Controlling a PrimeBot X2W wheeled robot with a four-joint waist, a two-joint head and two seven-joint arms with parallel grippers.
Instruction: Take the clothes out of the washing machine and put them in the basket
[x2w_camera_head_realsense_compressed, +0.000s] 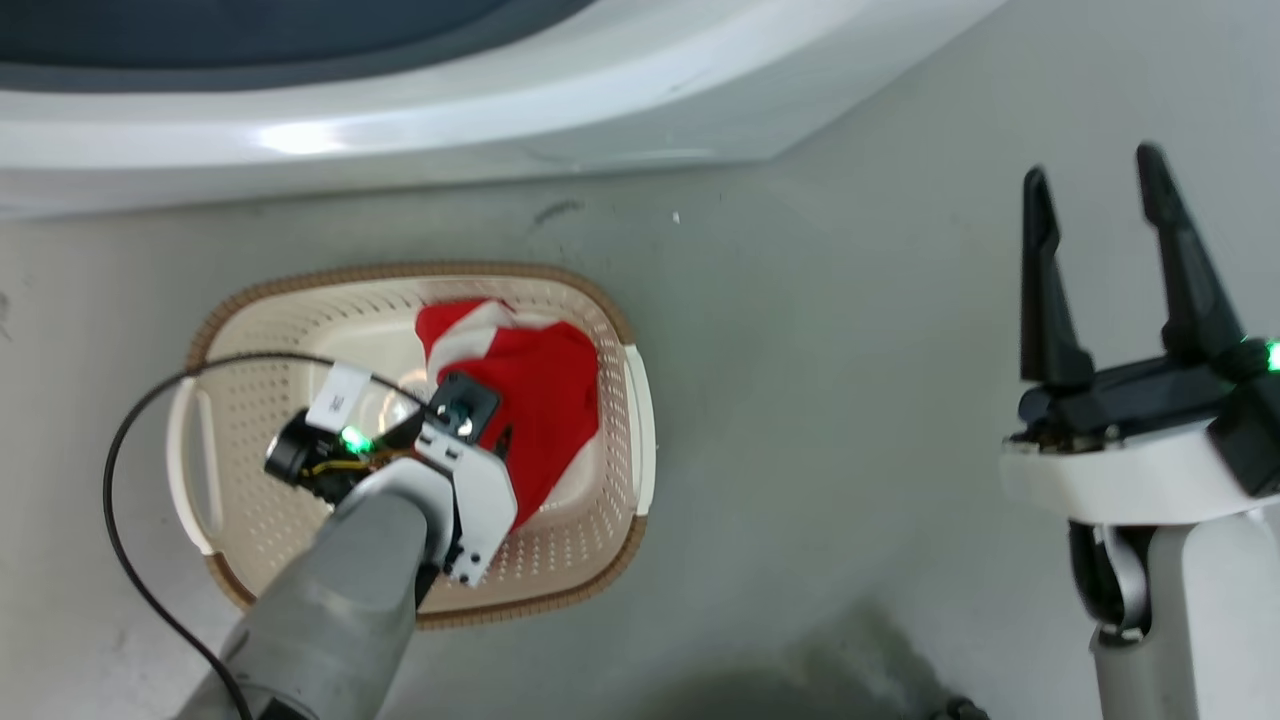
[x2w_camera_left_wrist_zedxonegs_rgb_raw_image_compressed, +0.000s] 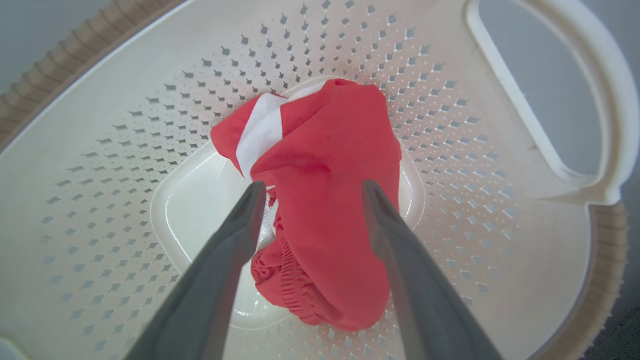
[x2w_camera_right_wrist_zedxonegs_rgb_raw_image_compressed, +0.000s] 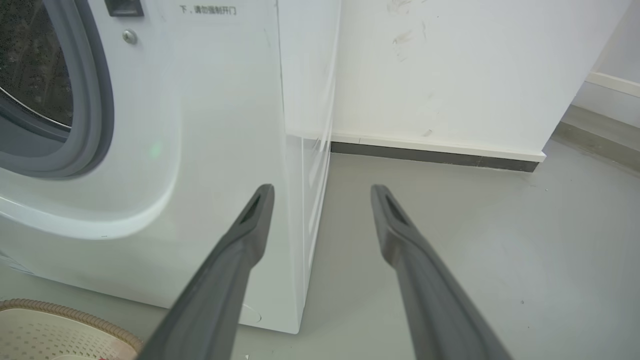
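L claw (x2w_camera_left_wrist_zedxonegs_rgb_raw_image_compressed: 310, 186) wide open over clothes (x2w_camera_left_wrist_zedxonegs_rgb_raw_image_compressed: 335, 135) in basket (x2w_camera_left_wrist_zedxonegs_rgb_raw_image_compressed: 125, 125); R claw (x2w_camera_right_wrist_zedxonegs_rgb_raw_image_compressed: 322, 192) open.

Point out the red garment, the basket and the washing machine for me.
red garment (x2w_camera_left_wrist_zedxonegs_rgb_raw_image_compressed: 330, 200), left wrist view, on its plain red middle.
basket (x2w_camera_head_realsense_compressed: 400, 270), head view, on its brown woven rim.
washing machine (x2w_camera_right_wrist_zedxonegs_rgb_raw_image_compressed: 225, 100), right wrist view, on its white front panel.

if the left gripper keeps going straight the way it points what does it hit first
Most likely the red garment, lying right ahead between the open fingers of the left gripper, then the bottom of the basket under it. How near the tips are is unclear.
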